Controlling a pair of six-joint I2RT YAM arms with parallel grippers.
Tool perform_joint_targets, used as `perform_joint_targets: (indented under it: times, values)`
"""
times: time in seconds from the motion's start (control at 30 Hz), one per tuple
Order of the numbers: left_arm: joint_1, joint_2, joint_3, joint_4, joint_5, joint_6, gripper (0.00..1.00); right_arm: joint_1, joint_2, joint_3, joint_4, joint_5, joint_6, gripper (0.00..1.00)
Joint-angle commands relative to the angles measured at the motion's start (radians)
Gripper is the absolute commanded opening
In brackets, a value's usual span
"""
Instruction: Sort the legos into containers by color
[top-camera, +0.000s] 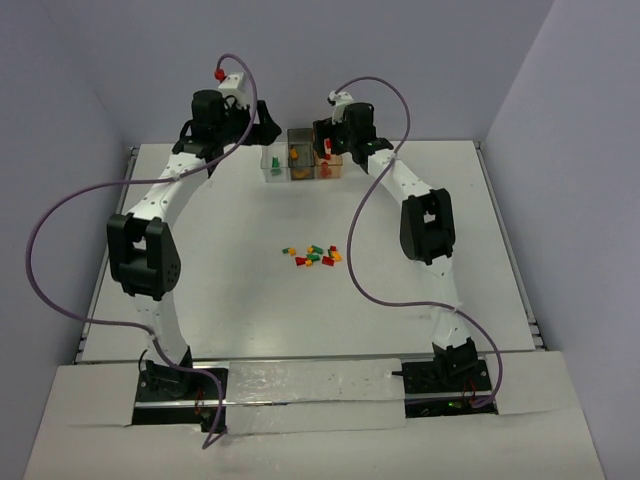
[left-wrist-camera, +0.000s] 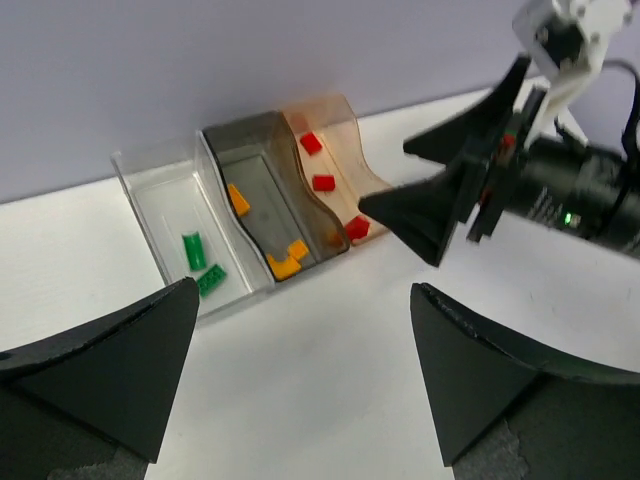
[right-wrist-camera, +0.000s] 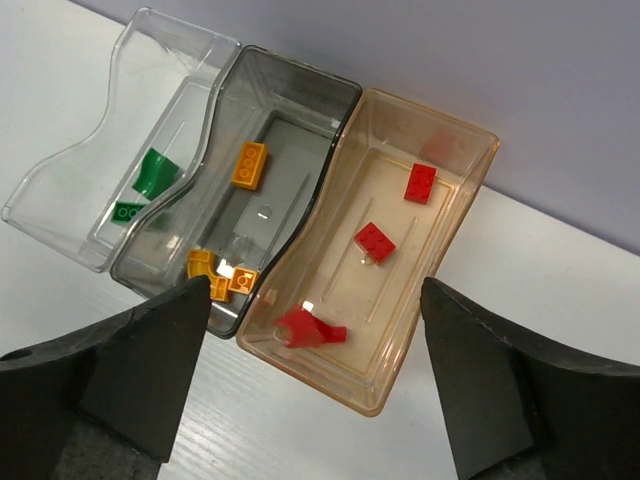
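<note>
White table (top-camera: 250, 310), grey walls, both arms crowded at the row of containers (top-camera: 301, 156) while the loose legos (top-camera: 312, 256) wait mid-table, well apart. The danger, I'd say, is a finger clipping a light box, or the other arm, and spilling sorted bricks. Left gripper (left-wrist-camera: 300, 385) hangs wide open and empty short of the clear box (left-wrist-camera: 150, 190); right gripper (right-wrist-camera: 315, 390) is spread just as wide above the orange-tinted box (right-wrist-camera: 440, 270), holding nothing, touching nothing I can see.

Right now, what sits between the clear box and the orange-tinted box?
The smoky grey box, holding orange-yellow legos; the right wrist view shows it.
</note>
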Motion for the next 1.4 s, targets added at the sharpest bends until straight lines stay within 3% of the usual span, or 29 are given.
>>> perform_joint_targets:
  times: [0.0,0.2,0.43,0.57,0.67,0.83,0.97,1.13,1.37]
  values:
    - [0.010,-0.129,-0.160,-0.015,0.087,0.059,0.96,0.009,-0.086,0.054,0.005,0.005,0.027,1.00]
    - [0.018,-0.311,-0.395,-0.020,0.174,0.120,0.96,0.007,-0.266,-0.056,-0.096,-0.008,-0.016,1.00]
    - [0.018,-0.472,-0.560,-0.080,0.086,0.116,0.99,0.007,-0.581,-0.347,-0.235,-0.012,-0.089,1.00]
    - [0.017,-0.537,-0.644,-0.090,0.206,0.198,0.99,0.006,-0.741,-0.600,-0.193,0.015,-0.103,1.00]
    - [0.008,-0.559,-0.704,-0.116,0.263,0.350,0.99,0.004,-0.890,-0.787,-0.133,0.012,-0.121,1.00]
    - [-0.008,-0.560,-0.738,-0.167,0.328,0.489,0.98,0.004,-0.976,-0.860,-0.195,-0.060,-0.129,1.00]
    - [-0.053,-0.558,-0.819,-0.094,0.284,0.607,0.82,0.004,-0.939,-0.829,-0.332,-0.133,-0.094,0.99]
    - [-0.086,-0.535,-0.943,0.040,0.330,0.837,0.64,0.004,-0.931,-0.854,-0.345,-0.142,-0.072,0.97]
    - [-0.115,-0.398,-0.900,0.060,0.355,0.986,0.59,0.004,-0.928,-0.853,-0.359,-0.130,-0.071,0.97]
